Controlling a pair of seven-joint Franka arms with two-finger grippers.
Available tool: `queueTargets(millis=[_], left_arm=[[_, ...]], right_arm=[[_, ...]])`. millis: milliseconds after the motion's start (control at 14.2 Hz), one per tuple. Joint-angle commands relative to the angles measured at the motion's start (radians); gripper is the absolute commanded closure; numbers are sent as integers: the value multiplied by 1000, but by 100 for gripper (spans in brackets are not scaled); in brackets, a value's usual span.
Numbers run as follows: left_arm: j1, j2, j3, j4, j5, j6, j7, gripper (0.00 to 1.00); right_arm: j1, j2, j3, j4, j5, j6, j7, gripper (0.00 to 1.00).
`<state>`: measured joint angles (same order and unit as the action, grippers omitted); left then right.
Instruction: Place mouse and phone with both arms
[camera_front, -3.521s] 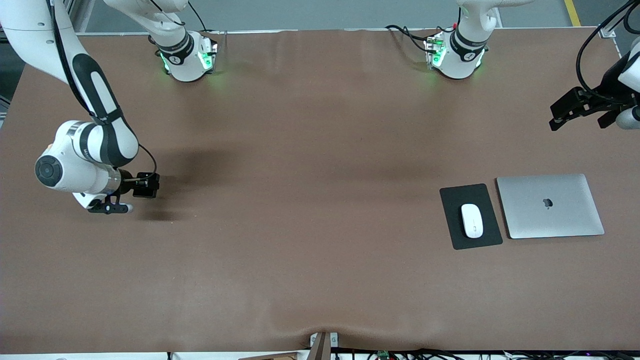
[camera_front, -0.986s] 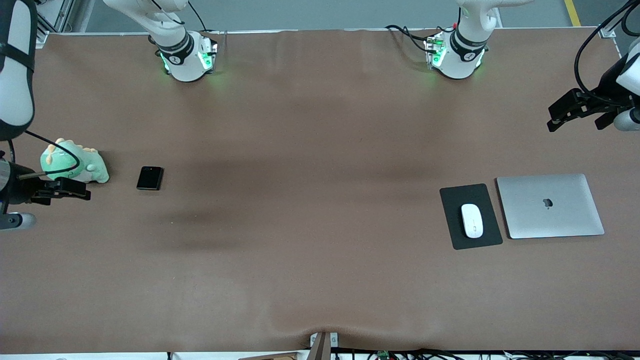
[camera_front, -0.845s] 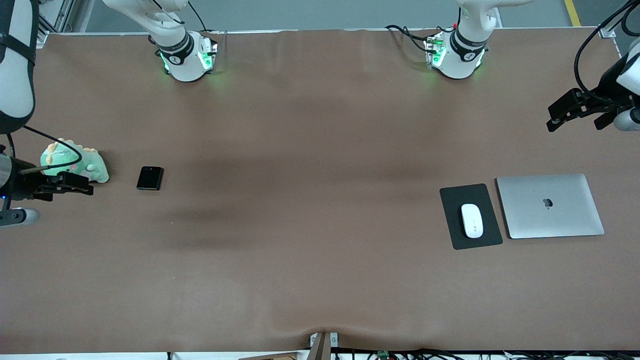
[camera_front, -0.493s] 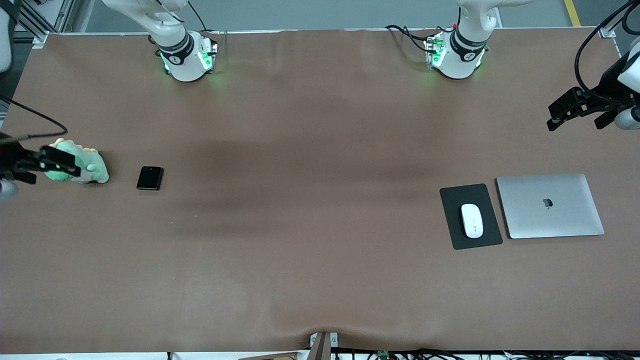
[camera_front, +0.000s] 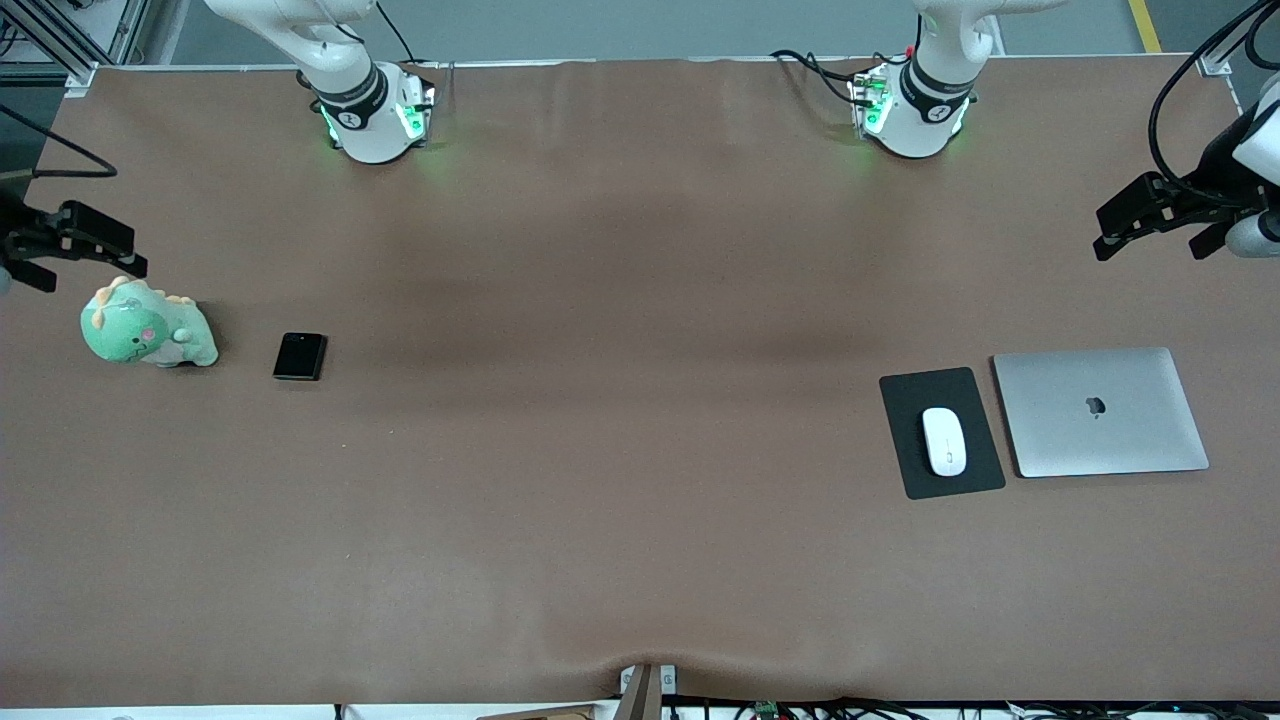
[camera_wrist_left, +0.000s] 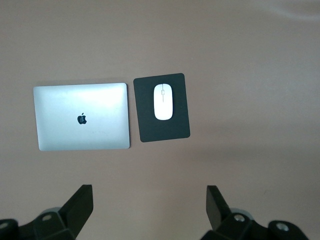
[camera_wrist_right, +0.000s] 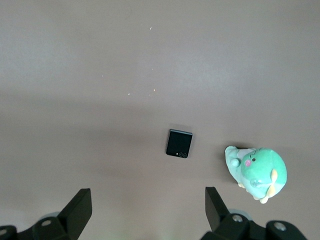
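Note:
The white mouse lies on a dark grey mat toward the left arm's end; both show in the left wrist view, the mouse on the mat. The black folded phone lies flat on the table toward the right arm's end and shows in the right wrist view. My right gripper is open and empty, up over the table's end above the toy; its wrist view shows the fingers wide apart. My left gripper is open and empty, high over the table's other end, also wide in its wrist view.
A closed silver laptop lies beside the mat, toward the left arm's end of the table. A green plush dinosaur sits beside the phone, toward the right arm's end. A brown cover spans the table.
My right gripper has left the spot where the phone lies, risen and swung out to the table's end, uncovering the phone and the toy. The left arm has hardly moved.

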<state>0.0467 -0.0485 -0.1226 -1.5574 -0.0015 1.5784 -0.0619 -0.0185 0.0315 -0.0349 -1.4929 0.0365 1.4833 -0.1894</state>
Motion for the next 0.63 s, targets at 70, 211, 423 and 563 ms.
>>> queueTargets(millis=[70, 211, 423, 563], left_arm=[[9, -1, -8, 20, -26, -5, 24, 0], [7, -2, -9, 19, -22, -6, 22, 0], [5, -4, -12, 20, -14, -49, 22, 0], [5, -4, -14, 20, -12, -67, 20, 0]], right_arm=[[-20, -126, 6, -161, -12, 65, -9, 0], [-26, -128, 6, -156, -14, 64, -56, 0], [-29, -123, 6, -155, -14, 72, -74, 0], [-32, -122, 6, -153, -14, 72, -75, 0]])
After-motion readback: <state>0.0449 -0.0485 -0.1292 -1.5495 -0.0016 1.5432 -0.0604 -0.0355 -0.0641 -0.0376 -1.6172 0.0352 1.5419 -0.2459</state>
